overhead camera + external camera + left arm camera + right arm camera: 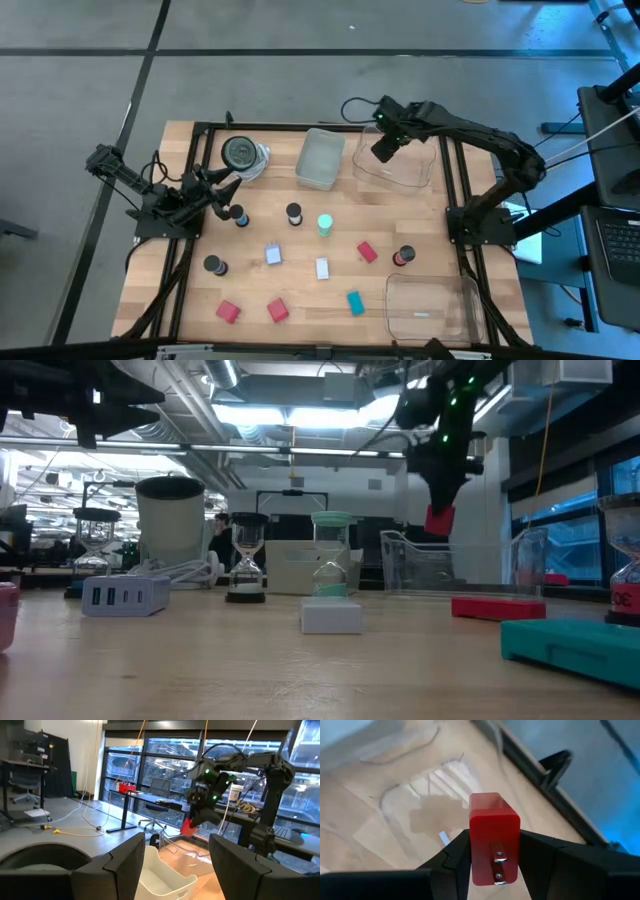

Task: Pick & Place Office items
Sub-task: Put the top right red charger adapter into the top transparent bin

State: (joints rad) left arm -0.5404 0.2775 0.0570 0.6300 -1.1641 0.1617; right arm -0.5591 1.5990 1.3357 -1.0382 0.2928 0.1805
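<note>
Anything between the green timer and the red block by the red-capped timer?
Nothing: in the high view the wood between the green timer and that red block is bare.

The right pincer (pixel 380 148) holds a red plastic plug block (pixel 494 837) above the clear plastic tray (pixel 408 170) at upper right of the wooden desk (pixel 300 300). The left pincer (pixel 222 189) sits at the frame's left, beside the round grey dish (pixel 240 152).
</note>
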